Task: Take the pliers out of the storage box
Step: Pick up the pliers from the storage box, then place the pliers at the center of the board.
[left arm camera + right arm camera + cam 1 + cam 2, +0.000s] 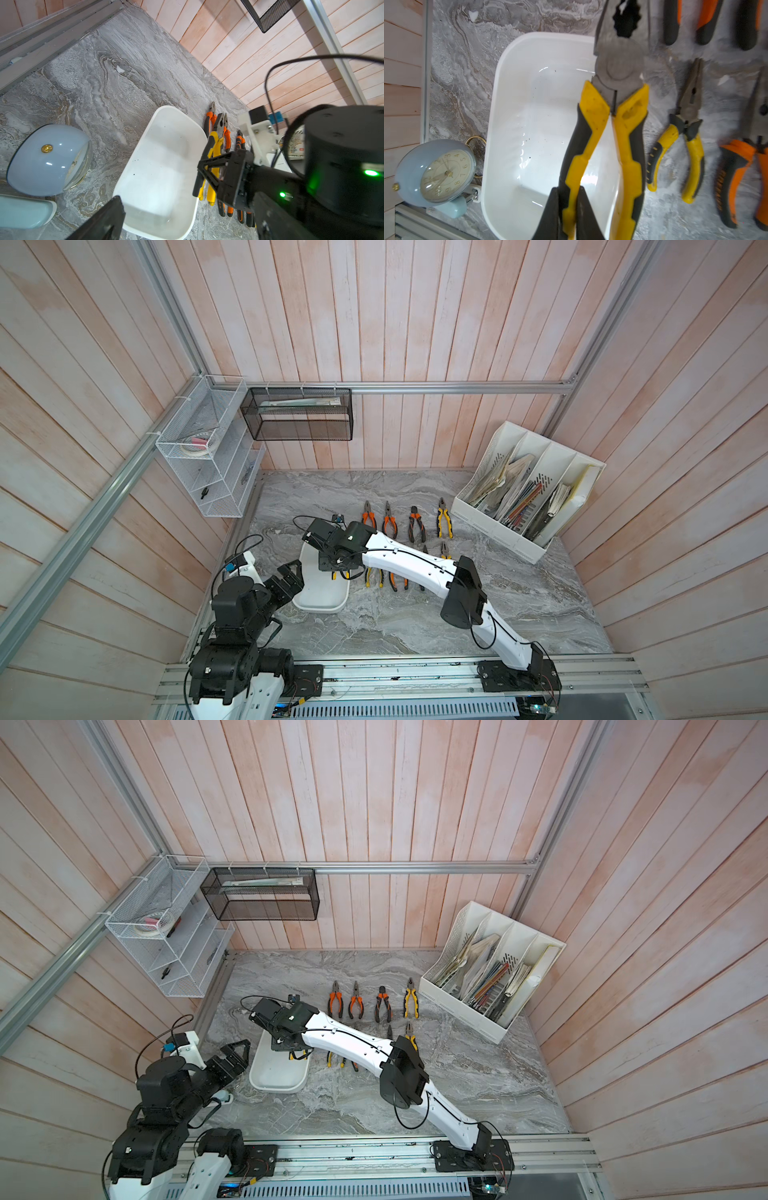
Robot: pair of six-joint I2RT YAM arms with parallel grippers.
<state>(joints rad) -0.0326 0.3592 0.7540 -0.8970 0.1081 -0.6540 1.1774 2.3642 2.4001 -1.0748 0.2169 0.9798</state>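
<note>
My right gripper [568, 192] is shut on one handle of a pair of yellow-and-black pliers [616, 68]. It holds them in the air over the right edge of the white storage box [492, 124], jaws pointing to the back. No other tool shows in the box [320, 605], and the inside I can see is bare. Several more pliers lie on the marble to its right, among them an orange pair [368, 516] and a yellow pair [444, 518]. My left gripper [293, 572] hovers open at the box's left side, holding nothing; both fingers show in the left wrist view.
A pale blue alarm clock [436, 172] stands just left of the box, under my left arm. A white file organizer [528, 493] full of papers sits at the back right. A white wire basket [203, 456] and a black mesh basket [299, 414] hang on the walls.
</note>
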